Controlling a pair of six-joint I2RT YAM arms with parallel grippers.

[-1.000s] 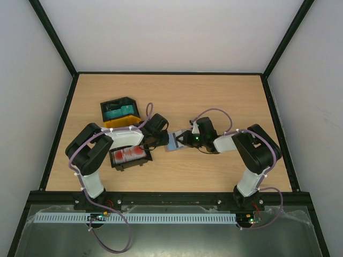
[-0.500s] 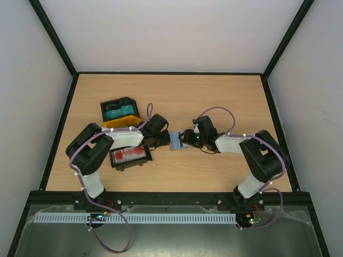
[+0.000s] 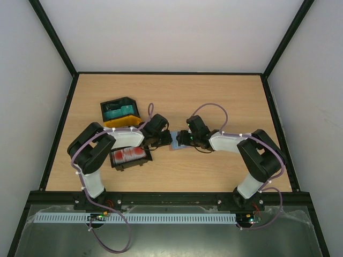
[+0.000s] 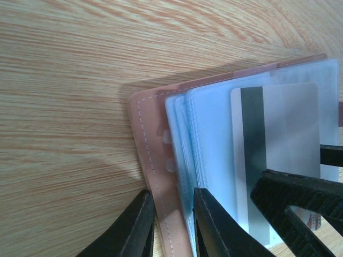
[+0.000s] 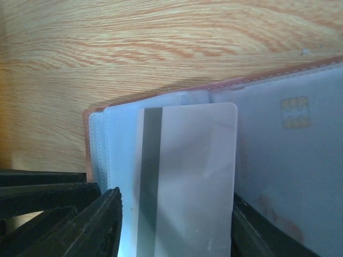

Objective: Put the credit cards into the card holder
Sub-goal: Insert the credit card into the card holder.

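The card holder (image 3: 175, 145) lies open on the table between my two grippers. In the left wrist view it shows a brown stitched cover (image 4: 153, 155) and pale blue slotted sleeves. My left gripper (image 4: 171, 227) is part open astride the cover's edge; it also shows in the top view (image 3: 166, 139). My right gripper (image 5: 177, 225) is part open around a pale whitish credit card (image 5: 187, 171) with a dark stripe, lying flat over the sleeves; it also shows in the top view (image 3: 182, 140). Another card with a chip (image 5: 292, 112) sits in a sleeve. Teal cards (image 3: 119, 112) and a red-and-white card (image 3: 128, 155) lie in trays.
A black tray (image 3: 114, 101) stacked on a yellow tray (image 3: 122, 123) stands at the back left. A second black tray (image 3: 114, 164) lies under my left arm. The two grippers are nearly touching over the holder.
My right gripper has stayed over the card holder, close to my left gripper, and opened wider. The left gripper has held its place.
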